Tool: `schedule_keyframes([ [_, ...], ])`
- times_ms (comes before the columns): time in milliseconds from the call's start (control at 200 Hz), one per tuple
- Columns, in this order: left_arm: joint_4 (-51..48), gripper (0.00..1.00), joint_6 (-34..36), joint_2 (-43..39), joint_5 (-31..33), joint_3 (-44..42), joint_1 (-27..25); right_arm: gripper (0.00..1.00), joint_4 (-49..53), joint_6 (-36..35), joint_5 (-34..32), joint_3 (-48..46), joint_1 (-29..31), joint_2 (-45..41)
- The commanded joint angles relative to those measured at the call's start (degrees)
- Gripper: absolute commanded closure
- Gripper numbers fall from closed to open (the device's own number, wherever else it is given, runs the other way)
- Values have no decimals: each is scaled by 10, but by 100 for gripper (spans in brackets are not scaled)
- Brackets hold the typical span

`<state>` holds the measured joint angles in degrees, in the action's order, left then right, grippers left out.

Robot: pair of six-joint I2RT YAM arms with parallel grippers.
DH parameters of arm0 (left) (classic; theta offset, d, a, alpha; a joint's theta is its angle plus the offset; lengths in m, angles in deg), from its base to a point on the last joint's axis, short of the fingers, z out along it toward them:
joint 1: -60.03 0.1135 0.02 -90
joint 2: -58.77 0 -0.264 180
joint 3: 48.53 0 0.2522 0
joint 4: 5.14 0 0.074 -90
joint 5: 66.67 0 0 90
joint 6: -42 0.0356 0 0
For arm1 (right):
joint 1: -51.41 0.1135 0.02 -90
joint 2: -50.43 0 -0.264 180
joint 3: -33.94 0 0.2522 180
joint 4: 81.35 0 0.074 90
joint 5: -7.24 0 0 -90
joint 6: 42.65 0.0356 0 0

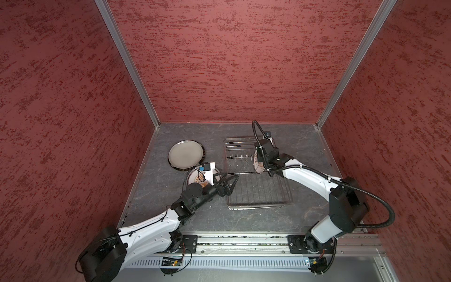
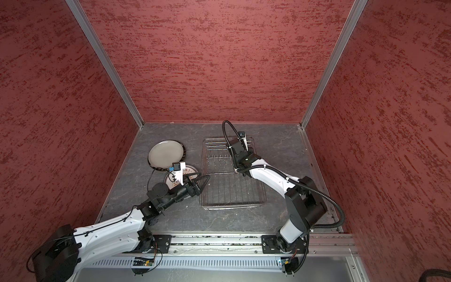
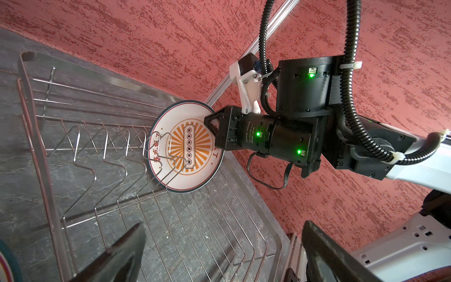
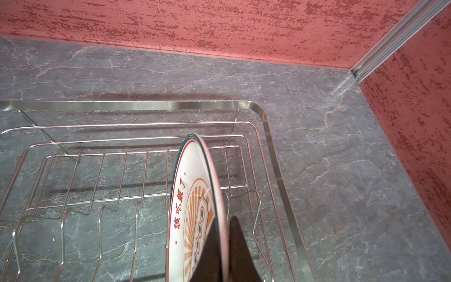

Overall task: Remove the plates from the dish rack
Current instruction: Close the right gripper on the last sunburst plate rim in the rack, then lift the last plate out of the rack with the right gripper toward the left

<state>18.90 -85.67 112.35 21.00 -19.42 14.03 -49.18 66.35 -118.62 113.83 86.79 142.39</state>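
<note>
Now the right fingers (image 4: 240, 249) pinch the rim of the sunburst plate (image 4: 192, 207), upright in the dish rack (image 4: 268, 136) beneath them; the left fingers (image 3: 122, 256) gape wide, empty, beside the rack.

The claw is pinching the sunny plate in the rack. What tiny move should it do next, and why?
Probably lift it straight up. The right gripper is shut on the rim of the sunburst plate, which stands upright between the wires of the dish rack. Pulling it sideways would likely snag it.
</note>
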Motion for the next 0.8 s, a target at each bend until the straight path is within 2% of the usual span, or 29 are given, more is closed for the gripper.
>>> schedule_keyframes([
  [0,1,1,1,2,18,10,-3,100,-3,-6,-48,26,1,-10],
  [501,8,1,-1,8,23,6,-3,100,-61,-79,-142,0,29,-99],
  [646,19,1,-3,13,16,5,-3,100,-101,-90,-168,-33,40,-144],
  [797,86,1,9,7,-17,-20,-3,100,-187,-103,-165,-103,46,-209],
])
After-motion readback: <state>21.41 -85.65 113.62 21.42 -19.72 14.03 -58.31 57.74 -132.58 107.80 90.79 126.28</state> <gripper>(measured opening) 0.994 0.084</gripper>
